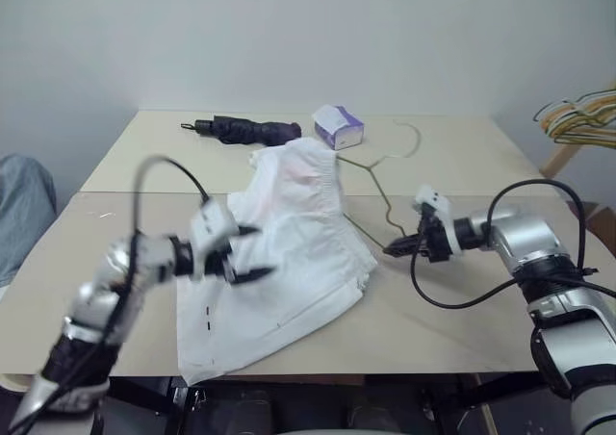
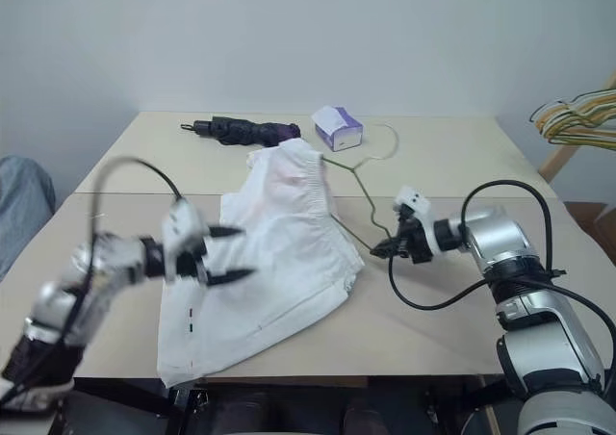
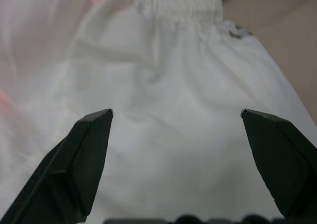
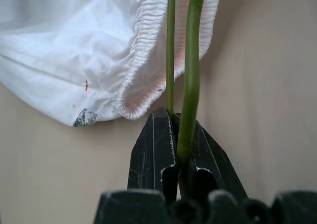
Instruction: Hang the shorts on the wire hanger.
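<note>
The white shorts [image 1: 289, 252] lie spread across the middle of the table, with the gathered waist [image 4: 143, 50] toward the far side. The olive-green wire hanger [image 1: 383, 199] runs out from the waist. Its pale hook [image 1: 414, 139] lies on the table beyond, and its other end is hidden by the cloth. My right gripper [image 1: 393, 248] is shut on the hanger's wire [image 4: 190, 60] just right of the shorts. My left gripper [image 1: 260, 252] hovers wide open over the left half of the shorts [image 3: 168, 85], with nothing between its fingers.
At the back of the table lie a folded dark umbrella [image 1: 241, 128] and a white-and-purple box [image 1: 338, 126]. A bunch of coloured hangers [image 1: 580, 117] hangs off a rack at the far right. A person's knee [image 1: 19, 204] is by the table's left edge.
</note>
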### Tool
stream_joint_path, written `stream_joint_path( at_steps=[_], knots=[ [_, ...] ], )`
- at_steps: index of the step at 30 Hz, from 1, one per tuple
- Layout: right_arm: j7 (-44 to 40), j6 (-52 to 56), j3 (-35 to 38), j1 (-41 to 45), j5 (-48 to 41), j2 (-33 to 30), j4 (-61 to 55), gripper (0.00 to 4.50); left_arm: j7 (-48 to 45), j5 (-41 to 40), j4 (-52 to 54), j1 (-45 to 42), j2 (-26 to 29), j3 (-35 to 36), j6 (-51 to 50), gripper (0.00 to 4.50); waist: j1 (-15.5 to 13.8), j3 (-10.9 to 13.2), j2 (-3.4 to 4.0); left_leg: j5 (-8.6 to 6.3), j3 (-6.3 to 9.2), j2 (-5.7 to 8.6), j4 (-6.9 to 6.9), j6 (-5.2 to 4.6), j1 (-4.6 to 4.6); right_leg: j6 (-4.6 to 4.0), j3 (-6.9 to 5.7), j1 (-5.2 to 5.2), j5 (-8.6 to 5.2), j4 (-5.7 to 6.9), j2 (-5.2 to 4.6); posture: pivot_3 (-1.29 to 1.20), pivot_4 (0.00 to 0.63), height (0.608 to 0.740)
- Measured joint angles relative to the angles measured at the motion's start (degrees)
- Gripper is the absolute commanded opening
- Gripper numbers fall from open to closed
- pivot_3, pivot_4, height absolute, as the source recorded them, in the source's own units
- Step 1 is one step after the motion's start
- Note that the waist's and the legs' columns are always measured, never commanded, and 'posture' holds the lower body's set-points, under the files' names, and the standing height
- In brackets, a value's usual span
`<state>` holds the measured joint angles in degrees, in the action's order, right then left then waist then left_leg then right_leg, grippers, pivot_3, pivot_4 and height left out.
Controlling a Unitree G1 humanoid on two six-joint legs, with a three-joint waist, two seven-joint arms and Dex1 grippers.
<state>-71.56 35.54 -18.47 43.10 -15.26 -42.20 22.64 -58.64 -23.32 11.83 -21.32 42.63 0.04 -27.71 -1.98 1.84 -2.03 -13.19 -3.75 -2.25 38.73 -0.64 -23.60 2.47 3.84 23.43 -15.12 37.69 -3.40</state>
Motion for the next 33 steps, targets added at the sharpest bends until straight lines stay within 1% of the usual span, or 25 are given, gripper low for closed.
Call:
stream_joint_path(
  at_steps=[1,4,6,8,11,12,13,15,19,23,26,29,33],
  knots=[
    [2.0,0.7,0.1,-0.4,1.2,-0.9,-5.6,0.00,-2.1,-3.0,-2.0,-4.8,0.9,2.7,0.0,4.48,0.2,0.0,0.00,-0.02,0.01,0.01,0.01,-0.01,-0.03,0.01,-0.02,-0.01,-0.01,-0.04,0.00,0.03,0.000,0.740],
    [4.9,1.8,0.3,-1.1,3.2,-1.7,-13.4,0.00,-6.5,-7.4,-7.6,-13.9,3.0,7.9,0.3,4.48,1.0,0.0,0.00,-0.07,0.02,0.04,0.01,-0.06,-0.05,0.06,-0.05,-0.06,-0.03,-0.15,-0.02,0.03,0.000,0.740],
    [6.1,1.7,-0.1,-1.7,4.9,-2.1,-16.6,0.00,-10.1,-7.3,-13.6,-19.3,4.2,7.7,2.3,4.48,1.3,0.0,0.00,-0.07,0.06,0.07,0.08,-0.06,-0.09,0.08,-0.09,-0.08,-0.05,-0.12,-0.02,0.03,0.000,0.740],
    [6.5,1.8,-0.6,-1.8,5.5,-2.1,-20.1,0.00,-14.5,-5.0,-21.0,-25.4,5.4,6.2,6.0,4.48,1.4,0.0,0.00,-0.07,0.06,0.09,0.11,-0.06,-0.05,0.08,-0.12,-0.11,-0.05,-0.08,-0.01,0.03,0.000,0.740],
    [6.0,1.9,-1.5,-1.4,6.2,-2.2,-24.1,0.00,-21.3,-0.3,-29.4,-32.2,6.1,1.4,12.2,4.48,1.5,0.0,0.00,-0.07,0.05,0.09,0.12,-0.06,-0.03,0.08,-0.12,-0.16,-0.07,-0.10,0.00,0.03,0.000,0.740],
    [5.6,2.0,-2.1,-1.0,6.7,-2.3,-25.7,0.00,-25.4,1.6,-33.1,-34.7,6.2,-1.2,14.3,4.48,1.6,0.0,0.00,-0.07,0.05,0.08,0.12,-0.06,-0.10,0.08,-0.13,-0.11,-0.07,-0.10,0.01,0.03,0.000,0.740],
    [5.5,2.0,-2.3,-0.9,6.8,-2.3,-26.3,0.00,-26.5,2.1,-33.9,-35.2,6.2,-1.8,15.0,4.48,1.6,0.0,0.00,-0.07,0.05,0.08,0.12,-0.06,-0.10,0.08,-0.13,-0.10,-0.07,-0.12,0.01,0.03,0.000,0.740],
    [5.0,2.0,-3.7,-0.7,8.0,-2.6,-28.1,0.00,-31.2,3.6,-37.6,-38.0,6.6,-6.1,17.5,4.48,1.7,0.0,0.00,-0.07,0.05,0.07,0.14,-0.07,-0.18,0.08,-0.13,-0.02,-0.09,-0.10,0.01,0.03,0.000,0.740],
    [3.9,2.1,-6.0,-0.4,9.8,-2.6,-29.7,0.00,-33.6,4.1,-41.3,-41.8,9.2,-16.7,22.5,4.48,2.0,0.0,0.00,-0.08,0.06,0.06,0.16,-0.08,-0.21,0.09,-0.12,0.01,-0.09,-0.05,0.00,0.03,0.000,0.740],
    [3.4,2.9,-7.3,0.4,10.6,-1.9,-30.6,0.00,-33.7,2.1,-43.3,-44.3,10.1,-25.0,25.1,4.48,2.2,0.0,0.00,-0.08,0.06,0.03,0.19,-0.08,-0.22,0.10,-0.12,0.05,-0.10,0.00,0.01,0.03,0.000,0.740],
    [3.0,3.8,-8.0,1.2,10.7,-1.0,-31.2,0.00,-33.7,0.1,-43.6,-46.2,11.1,-31.5,25.3,3.90,2.4,0.0,0.00,-0.08,0.06,0.03,0.19,-0.09,-0.29,0.11,-0.10,0.13,-0.11,0.02,0.01,0.03,0.000,0.740],
    [3.0,4.2,-8.1,1.6,11.0,-0.8,-31.2,0.00,-33.7,-1.7,-44.0,-47.4,11.9,-37.0,25.5,2.88,2.6,0.0,0.00,-0.08,0.07,0.03,0.22,-0.09,-0.40,0.12,-0.09,0.26,-0.11,0.08,0.01,0.03,0.000,0.740],
    [2.8,5.0,-8.3,1.6,11.6,-0.3,-31.2,0.00,-33.7,-1.6,-44.6,-47.7,11.8,-42.2,27.2,1.57,2.6,0.0,-0.01,-0.08,0.06,0.05,0.37,-0.10,-0.77,0.12,-0.04,0.70,-0.11,0.31,0.00,0.03,0.000,0.740]
  ],
)
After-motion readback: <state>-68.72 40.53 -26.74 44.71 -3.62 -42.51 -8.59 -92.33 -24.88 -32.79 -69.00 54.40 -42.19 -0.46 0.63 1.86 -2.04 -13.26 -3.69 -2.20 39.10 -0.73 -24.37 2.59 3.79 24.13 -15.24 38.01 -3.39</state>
